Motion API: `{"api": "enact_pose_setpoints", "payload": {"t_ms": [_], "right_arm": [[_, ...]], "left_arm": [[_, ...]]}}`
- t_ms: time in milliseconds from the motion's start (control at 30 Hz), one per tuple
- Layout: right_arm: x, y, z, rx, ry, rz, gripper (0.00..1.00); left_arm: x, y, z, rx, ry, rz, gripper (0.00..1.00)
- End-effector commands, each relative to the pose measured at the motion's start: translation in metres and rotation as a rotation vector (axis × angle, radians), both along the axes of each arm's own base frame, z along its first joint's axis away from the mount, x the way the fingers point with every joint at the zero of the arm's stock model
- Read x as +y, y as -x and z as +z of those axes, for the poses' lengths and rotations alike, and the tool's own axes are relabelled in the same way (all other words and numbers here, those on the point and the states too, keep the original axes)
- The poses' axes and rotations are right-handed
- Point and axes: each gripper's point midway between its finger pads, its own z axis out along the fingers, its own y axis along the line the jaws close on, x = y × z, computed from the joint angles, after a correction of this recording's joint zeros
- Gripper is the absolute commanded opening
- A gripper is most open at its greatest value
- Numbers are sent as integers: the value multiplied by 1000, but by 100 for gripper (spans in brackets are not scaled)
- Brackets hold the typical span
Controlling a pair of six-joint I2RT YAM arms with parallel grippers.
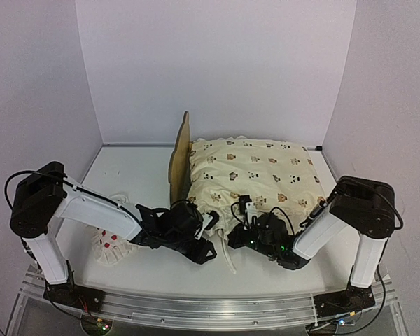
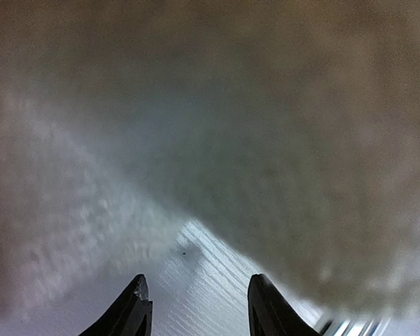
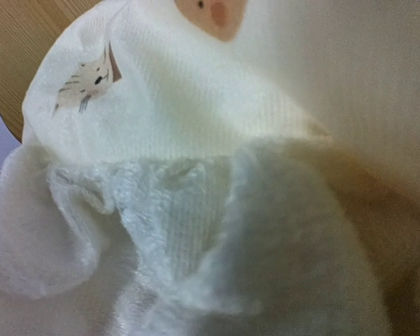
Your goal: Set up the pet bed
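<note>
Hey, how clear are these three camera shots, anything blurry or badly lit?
Top external: sharp, evenly lit, no glare. Left wrist: pale fabric too near the lens, all blur; only the table strip between the jaws is crisp. Right wrist: the quilt fills the frame, weave sharp at top, fluffy edge soft below.

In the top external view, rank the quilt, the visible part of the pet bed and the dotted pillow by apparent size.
1. quilt, clearly largest.
2. pet bed, only its headboard showing, nearly edge-on.
3. dotted pillow, partly hidden; close to the headboard in apparent size, so 2 and 3 are unsure.
</note>
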Motion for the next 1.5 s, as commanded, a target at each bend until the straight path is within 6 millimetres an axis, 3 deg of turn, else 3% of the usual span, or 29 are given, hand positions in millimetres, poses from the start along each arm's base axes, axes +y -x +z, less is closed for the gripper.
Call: {"api": "enact_pose_setpoints", "payload": {"t_ms": [0,267,467,733,1267,1467], "right_arm": [[6,-5,21,3,-71,-47,0],[21,1,34,-8,-97,1,0],[28,9,50,-37,-114,69,0],[25,13,68,-49,-153,78,0],[24,14,68,2,-194,69,0],[25,16,63,34,-206,68,0]], "left_arm": [[-31,-7,15,-20,84,7,47],[-34,-12,19,-43,140,38,49],[-37,-4,20,-43,203,-4,49],[-39,-4,22,-54,286,3,52],[-46,9,22,-119,440,-88,49],[-52,5,10,-133,431,-85,44]]}}
